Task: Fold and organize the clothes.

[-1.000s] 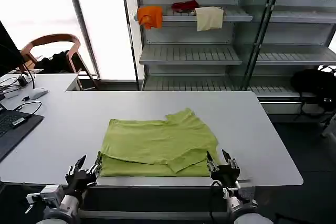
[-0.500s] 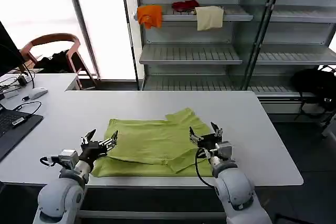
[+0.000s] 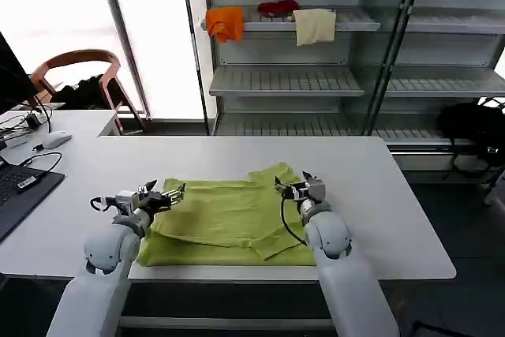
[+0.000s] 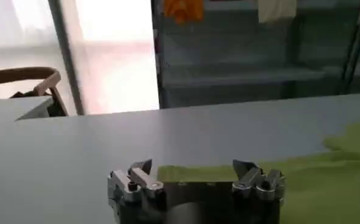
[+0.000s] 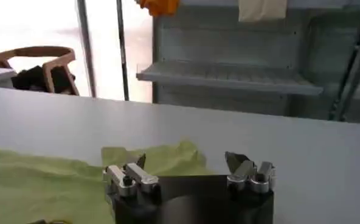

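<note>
The lime yellow-green T-shirt (image 3: 233,222) lies partly folded on the white table (image 3: 371,195), with a sleeve sticking out at its far right corner. My left gripper (image 3: 171,195) hovers open over the shirt's far left corner. My right gripper (image 3: 293,187) hangs open over the far right part, just by the sleeve. In the left wrist view the left gripper (image 4: 193,172) has the shirt's far edge (image 4: 195,173) between its spread fingers. In the right wrist view the right gripper (image 5: 187,162) is open above the sleeve (image 5: 165,158). Nothing is held.
A laptop (image 3: 20,191), cables and a mouse (image 3: 57,140) sit on the table to the left. A chair (image 3: 79,76) stands behind. Metal shelves (image 3: 316,80) at the back carry an orange cloth (image 3: 226,24), a red cloth and a cream cloth (image 3: 314,27).
Both arms have reached forward over the shirt toward its far corners. The shirt has not moved.
</note>
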`<action>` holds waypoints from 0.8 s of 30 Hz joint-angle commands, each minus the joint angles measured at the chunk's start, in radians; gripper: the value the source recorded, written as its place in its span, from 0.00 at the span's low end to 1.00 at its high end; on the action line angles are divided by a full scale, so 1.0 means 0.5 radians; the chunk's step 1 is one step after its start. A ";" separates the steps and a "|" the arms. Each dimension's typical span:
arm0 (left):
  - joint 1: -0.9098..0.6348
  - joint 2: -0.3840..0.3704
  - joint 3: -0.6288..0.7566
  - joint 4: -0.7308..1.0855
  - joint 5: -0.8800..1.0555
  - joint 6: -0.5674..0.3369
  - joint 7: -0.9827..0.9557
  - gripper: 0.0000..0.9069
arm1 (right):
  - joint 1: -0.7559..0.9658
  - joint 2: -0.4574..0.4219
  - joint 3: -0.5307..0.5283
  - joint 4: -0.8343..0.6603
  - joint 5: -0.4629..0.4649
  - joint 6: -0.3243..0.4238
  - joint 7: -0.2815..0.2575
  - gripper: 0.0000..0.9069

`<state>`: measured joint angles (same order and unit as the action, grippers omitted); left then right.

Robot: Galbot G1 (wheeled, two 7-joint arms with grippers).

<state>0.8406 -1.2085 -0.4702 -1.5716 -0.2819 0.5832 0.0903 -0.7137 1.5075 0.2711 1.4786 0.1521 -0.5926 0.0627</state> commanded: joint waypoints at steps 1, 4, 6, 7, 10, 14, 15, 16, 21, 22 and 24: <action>-0.278 0.013 0.069 0.404 0.065 -0.002 0.030 1.00 | 0.150 0.049 -0.008 -0.275 0.025 0.002 0.003 1.00; -0.289 0.005 0.062 0.444 0.069 -0.002 0.032 0.99 | 0.170 0.061 -0.007 -0.306 0.020 0.004 0.013 1.00; -0.282 -0.003 0.051 0.443 0.065 -0.002 0.037 0.99 | 0.177 0.071 -0.003 -0.321 0.016 0.004 0.015 1.00; -0.274 -0.003 0.049 0.436 0.064 -0.002 0.041 0.98 | 0.183 0.078 -0.001 -0.328 0.015 0.005 0.017 1.00; -0.257 -0.007 0.035 0.431 0.058 -0.002 0.047 0.94 | 0.200 0.091 0.002 -0.355 0.007 0.006 0.021 1.00; -0.220 -0.006 0.020 0.386 0.035 -0.002 0.057 0.82 | 0.222 0.104 0.004 -0.392 -0.008 0.006 0.015 1.00; -0.216 -0.006 0.017 0.382 0.027 -0.002 0.059 0.80 | 0.225 0.105 0.003 -0.400 -0.012 0.007 0.015 1.00; -0.207 -0.006 0.013 0.368 0.021 -0.002 0.059 0.78 | 0.226 0.106 0.003 -0.405 -0.018 0.007 0.013 1.00; -0.146 -0.002 -0.008 0.309 -0.019 -0.001 0.070 0.73 | 0.222 0.105 0.004 -0.425 -0.046 0.008 -0.001 0.90; -0.140 -0.003 -0.008 0.313 -0.018 -0.001 0.073 0.72 | 0.223 0.106 0.004 -0.435 -0.053 0.008 -0.004 0.86; -0.131 -0.006 -0.007 0.323 -0.017 -0.002 0.083 0.69 | 0.221 0.110 0.005 -0.448 -0.074 0.009 -0.018 0.77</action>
<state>0.7612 -1.2119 -0.4736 -1.4127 -0.2781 0.5828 0.1240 -0.6149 1.5586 0.2740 1.2864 0.1273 -0.5869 0.0570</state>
